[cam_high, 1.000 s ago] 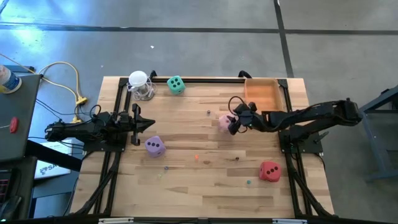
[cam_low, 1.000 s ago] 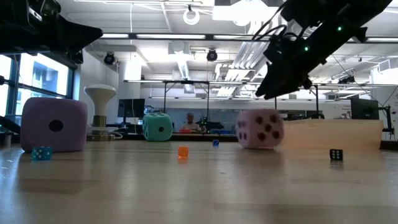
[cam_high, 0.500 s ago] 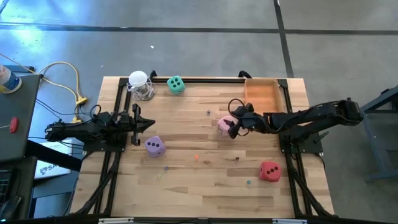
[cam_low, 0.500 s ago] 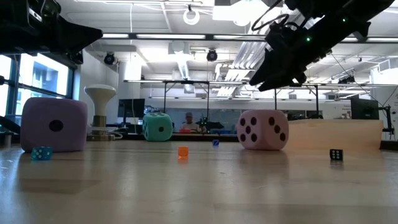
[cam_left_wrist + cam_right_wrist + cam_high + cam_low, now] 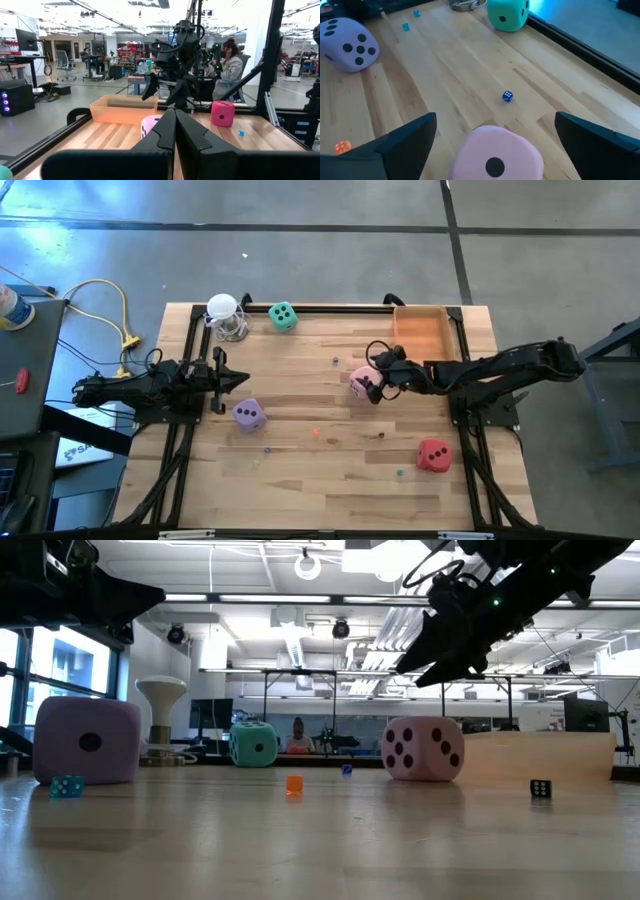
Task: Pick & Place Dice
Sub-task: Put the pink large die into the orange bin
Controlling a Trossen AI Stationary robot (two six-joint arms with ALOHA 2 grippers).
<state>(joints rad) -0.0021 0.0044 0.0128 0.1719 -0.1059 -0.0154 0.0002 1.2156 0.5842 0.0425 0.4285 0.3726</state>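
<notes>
While the right hand (image 5: 371, 383) hung spread just above the pink die (image 5: 361, 381), the die sat free on the bench (image 5: 300, 470) near centre. Left hand (image 5: 232, 379), fingers pressed together, waited at 9 o'clock beside the purple die (image 5: 248, 415).

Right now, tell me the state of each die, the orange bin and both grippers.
pink die: resting on the table, below the open fingers, not held
purple die: on the table, untouched
green die: on the table at the far edge
red die: on the table
orange bin: no die visible inside
right gripper: open, above the pink die
left gripper: shut, holding nothing
</notes>
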